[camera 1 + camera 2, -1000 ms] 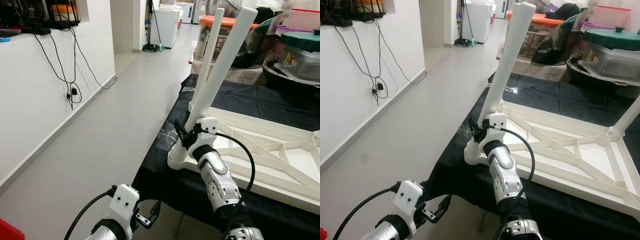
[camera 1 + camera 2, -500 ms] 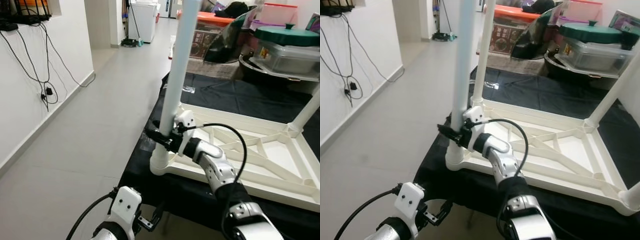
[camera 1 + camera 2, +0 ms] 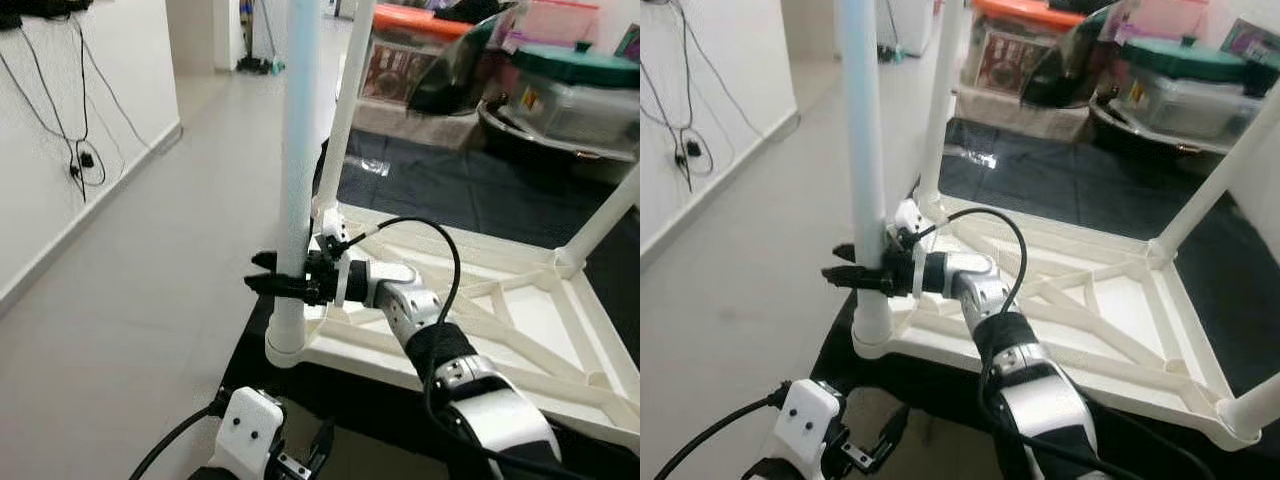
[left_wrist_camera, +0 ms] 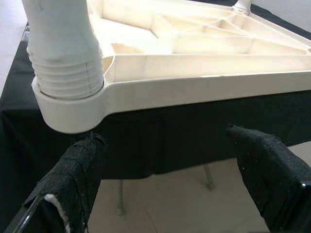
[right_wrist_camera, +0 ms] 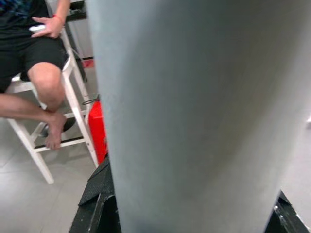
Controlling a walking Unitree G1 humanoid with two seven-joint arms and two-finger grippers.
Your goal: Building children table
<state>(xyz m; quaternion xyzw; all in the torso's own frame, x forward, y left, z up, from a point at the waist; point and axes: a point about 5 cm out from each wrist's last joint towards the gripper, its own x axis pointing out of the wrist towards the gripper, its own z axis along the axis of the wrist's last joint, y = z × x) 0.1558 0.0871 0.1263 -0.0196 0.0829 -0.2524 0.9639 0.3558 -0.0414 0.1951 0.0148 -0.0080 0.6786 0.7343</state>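
A white plastic children's table (image 3: 520, 300) lies upside down on a black cloth. Its near-left leg (image 3: 298, 150) stands upright in the corner socket (image 3: 284, 348). My right gripper (image 3: 272, 285) is shut on that leg just above the socket, reaching in from the right. In the right wrist view the leg (image 5: 194, 97) looms close, with a black finger (image 5: 97, 206) at its side. My left gripper (image 4: 170, 179) hangs open below that corner, nothing between its fingers (image 4: 73, 179). Other legs stand at the far left (image 3: 345, 110) and far right (image 3: 600, 215) corners.
The black cloth (image 3: 450, 185) drapes over the support's near edge. Behind it are a green-lidded bin (image 3: 575, 95) and an orange-lidded box (image 3: 400, 50). Open tiled floor and a white wall with hanging cables (image 3: 80, 160) lie left. A person (image 5: 39, 58) sits on a white stool.
The camera has shifted right and closer. My right wrist has swung from pointing forward to pointing left, and its grip sits slightly higher on the near-left leg. The left arm stays low.
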